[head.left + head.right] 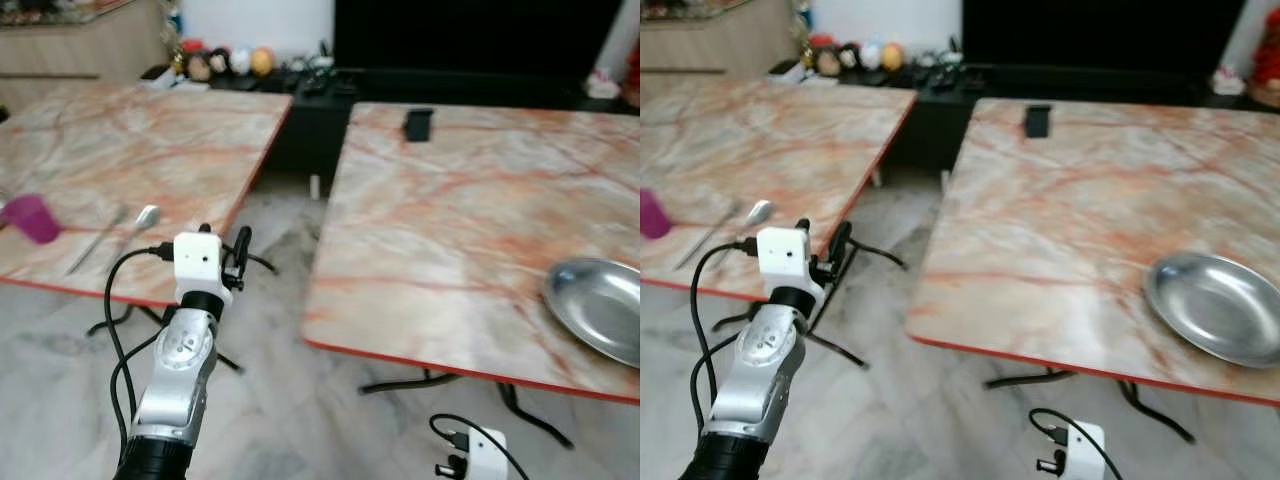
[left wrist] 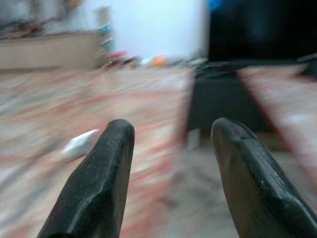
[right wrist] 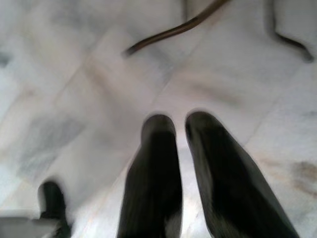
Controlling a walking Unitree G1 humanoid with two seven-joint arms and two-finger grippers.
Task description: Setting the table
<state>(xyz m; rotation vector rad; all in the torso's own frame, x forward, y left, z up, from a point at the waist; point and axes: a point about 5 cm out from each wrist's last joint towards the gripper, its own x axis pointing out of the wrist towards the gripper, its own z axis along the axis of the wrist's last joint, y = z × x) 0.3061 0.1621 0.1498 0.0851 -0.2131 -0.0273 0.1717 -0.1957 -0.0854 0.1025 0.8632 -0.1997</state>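
Left eye view: left gripper (image 1: 238, 262) raised; spoon (image 1: 144, 218) lies at its ten o'clock on the left table (image 1: 150, 140), long axis toward one o'clock. Metal plate (image 1: 598, 305) sits empty on the right table (image 1: 450, 230).

Left wrist view: fingers (image 2: 104, 173) spread wide, empty.

Right wrist view: right gripper (image 3: 179, 130) moving over floor, fingers nearly closed.

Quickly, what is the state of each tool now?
Left tool: open, holding nothing, raised near the table edge.
Right tool: shut, empty, hanging over the floor.

Bright even daylight, head views fairly sharp, wrist views motion-blurred (left worse), faint shadows
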